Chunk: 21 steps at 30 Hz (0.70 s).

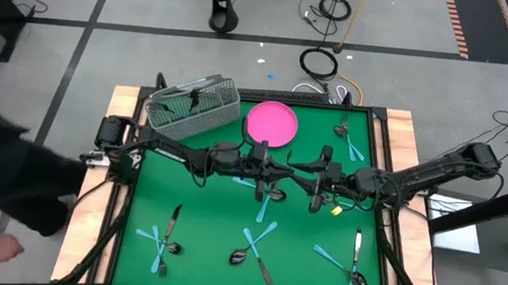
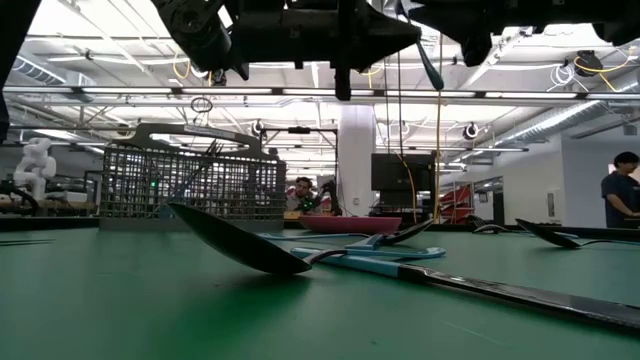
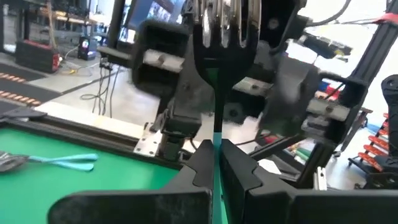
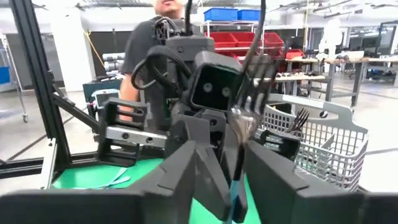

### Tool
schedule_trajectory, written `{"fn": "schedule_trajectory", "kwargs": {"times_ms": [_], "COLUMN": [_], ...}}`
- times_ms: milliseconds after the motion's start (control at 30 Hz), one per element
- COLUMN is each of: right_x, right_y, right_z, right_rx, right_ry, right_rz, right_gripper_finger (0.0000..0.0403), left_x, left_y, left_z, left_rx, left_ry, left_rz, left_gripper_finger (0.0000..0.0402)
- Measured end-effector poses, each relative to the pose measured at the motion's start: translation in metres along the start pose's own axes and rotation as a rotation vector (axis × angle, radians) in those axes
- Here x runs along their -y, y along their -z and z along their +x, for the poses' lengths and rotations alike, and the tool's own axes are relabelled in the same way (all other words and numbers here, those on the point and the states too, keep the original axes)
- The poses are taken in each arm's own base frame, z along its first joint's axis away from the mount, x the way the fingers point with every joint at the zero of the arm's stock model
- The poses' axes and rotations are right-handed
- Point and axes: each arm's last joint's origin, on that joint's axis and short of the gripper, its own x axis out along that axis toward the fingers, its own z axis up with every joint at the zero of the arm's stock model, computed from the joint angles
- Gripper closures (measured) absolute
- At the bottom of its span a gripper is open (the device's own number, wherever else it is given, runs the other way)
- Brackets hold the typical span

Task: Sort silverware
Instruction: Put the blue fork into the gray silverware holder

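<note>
Green mat (image 1: pixel 316 277), arms meeting mid-table. Left gripper (image 3: pixel 214 158): fingers pinched tight on the blue handle of a fork (image 3: pixel 221 37), tines up. Right gripper (image 4: pixel 233 180) faces it; opening fingers flank the same handle, just letting go. Looks like a hand-over above the mat, just in front of the pink plate (image 1: pixel 271 123). To do it well: left should keep its grip while right opens fully and backs away; keep the fork upright. Wire basket (image 1: pixel 192 108) sits beyond; remaining silverware (image 1: pixel 258 254) lies scattered.
</note>
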Motion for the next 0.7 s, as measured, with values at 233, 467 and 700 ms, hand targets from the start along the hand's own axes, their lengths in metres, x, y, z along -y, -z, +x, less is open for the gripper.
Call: {"fn": "schedule_trajectory", "kwargs": {"times_ms": [233, 467, 700], "right_x": [0.009, 0.014, 0.012], "right_y": [-0.012, -0.013, -0.005], "right_z": [-0.021, -0.03, -0.025], "right_rx": [-0.066, -0.115, -0.157], "right_ry": [0.004, 0.013, 0.018], "right_rz": [0.016, 0.044, 0.027], "right_gripper_finger": [0.0244, 0.0244, 0.0243], "left_x": [0.0, 0.013, 0.014], "left_y": [-0.023, -0.062, -0.08], "left_z": [-0.013, -0.048, -0.102], "left_rx": [-0.056, -0.139, -0.208], "left_ry": [-0.125, -0.469, -0.793], "left_rz": [0.088, 0.255, 0.323], "left_gripper_finger": [0.0393, 0.0394, 0.0394]}}
